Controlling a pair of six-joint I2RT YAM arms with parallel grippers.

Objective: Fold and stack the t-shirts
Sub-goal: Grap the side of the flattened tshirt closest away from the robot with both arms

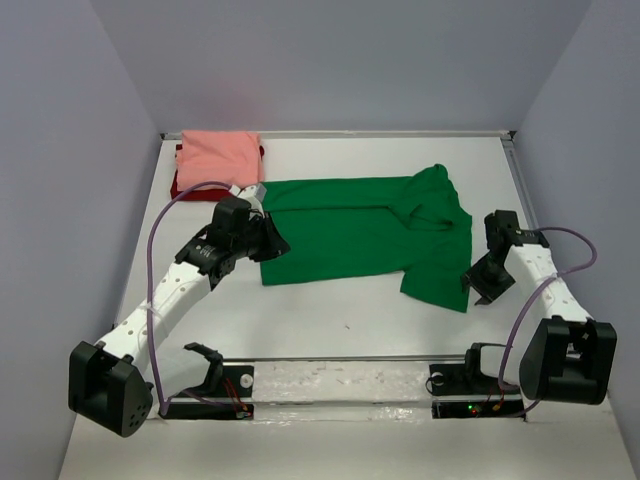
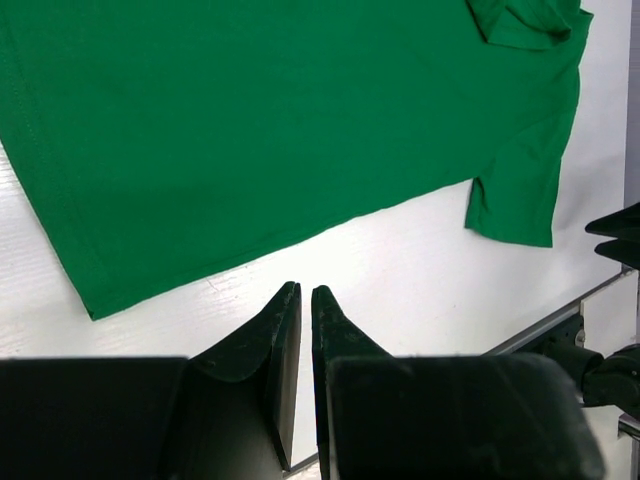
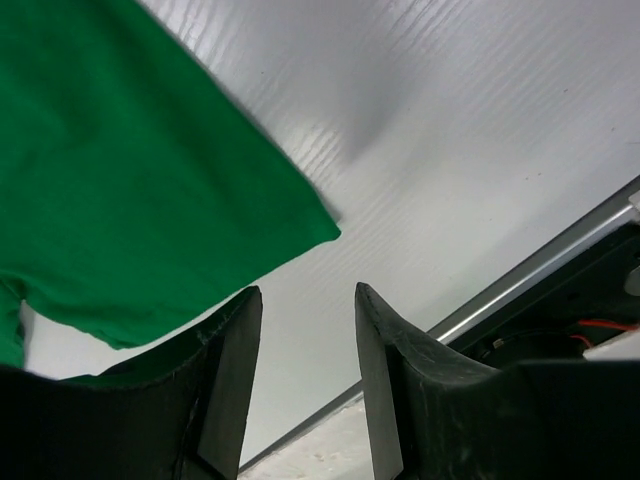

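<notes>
The bright green t-shirt (image 1: 340, 230) lies spread on the white table, its back side folded over with a sleeve hanging toward the front right. A folded salmon pink t-shirt (image 1: 220, 155) rests on the dark red one (image 1: 177, 186) at the back left. My left gripper (image 1: 275, 243) sits at the green shirt's left front corner; in the left wrist view the gripper (image 2: 305, 290) is shut to a thin slit over bare table, just off the green hem (image 2: 250, 120). My right gripper (image 1: 478, 290) is open and empty (image 3: 308, 290) beside the green shirt's right front corner (image 3: 120, 180).
A metal rail (image 1: 330, 375) with clamps runs along the table's near edge between the arm bases. Grey walls close in the left, back and right sides. The left arm's purple cable (image 1: 160, 250) loops up over the left of the table.
</notes>
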